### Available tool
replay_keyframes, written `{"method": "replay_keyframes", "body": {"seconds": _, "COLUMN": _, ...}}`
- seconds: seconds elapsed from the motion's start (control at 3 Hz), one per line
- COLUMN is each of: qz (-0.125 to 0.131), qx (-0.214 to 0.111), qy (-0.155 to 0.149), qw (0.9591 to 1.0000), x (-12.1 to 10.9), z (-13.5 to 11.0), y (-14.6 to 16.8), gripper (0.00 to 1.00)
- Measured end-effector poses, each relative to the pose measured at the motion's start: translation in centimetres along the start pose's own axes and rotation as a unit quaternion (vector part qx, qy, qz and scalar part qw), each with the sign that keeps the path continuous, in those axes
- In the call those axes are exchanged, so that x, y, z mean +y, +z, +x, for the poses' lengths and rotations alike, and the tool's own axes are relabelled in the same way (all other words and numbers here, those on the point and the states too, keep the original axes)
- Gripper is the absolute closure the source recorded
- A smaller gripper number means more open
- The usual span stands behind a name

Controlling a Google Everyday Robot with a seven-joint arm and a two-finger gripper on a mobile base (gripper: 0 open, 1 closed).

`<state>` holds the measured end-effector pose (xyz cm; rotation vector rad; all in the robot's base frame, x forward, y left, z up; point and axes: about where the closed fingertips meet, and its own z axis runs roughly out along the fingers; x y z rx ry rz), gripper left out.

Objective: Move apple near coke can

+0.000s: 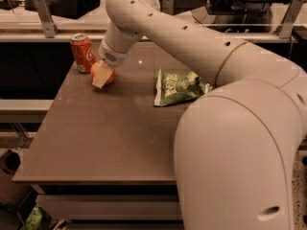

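Note:
The coke can (82,52) is red with a silver top and stands upright near the far left corner of the brown table (110,143). The red-orange apple (111,75) is just to the right of the can, low at the table surface and a small gap away from it. My gripper (102,75) reaches down from the arm and is opening at the apple. One cream finger (101,78) covers the apple's middle, and orange shows on both sides of it.
A green-and-white chip bag (180,87) lies on the table to the right of the apple. My large arm (230,128) fills the right side of the view. A counter with metal brackets (43,13) runs behind the table.

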<state>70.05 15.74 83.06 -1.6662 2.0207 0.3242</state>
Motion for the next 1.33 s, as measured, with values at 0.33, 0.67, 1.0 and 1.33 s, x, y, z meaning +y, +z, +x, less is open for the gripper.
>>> {"method": "replay_keyframes", "body": {"seconds": 0.33, "qz": -0.002, "qx": 0.001, "qy": 0.0, "qw": 1.0, "x": 0.11, "z": 0.01, "y": 0.27, "gripper": 0.46}}
{"method": "replay_keyframes", "body": {"seconds": 0.67, "qz": -0.004, "qx": 0.002, "qy": -0.001, "qw": 1.0, "x": 0.21, "z": 0.03, "y": 0.53, "gripper": 0.24}}
{"method": "replay_keyframes", "body": {"seconds": 1.0, "qz": -0.004, "qx": 0.002, "qy": -0.001, "qw": 1.0, "x": 0.19, "z": -0.08, "y": 0.37, "gripper": 0.02}}
{"method": "replay_keyframes", "body": {"seconds": 1.33, "qz": -0.004, "qx": 0.002, "qy": -0.001, "qw": 1.0, "x": 0.19, "z": -0.08, "y": 0.37, "gripper": 0.0}}
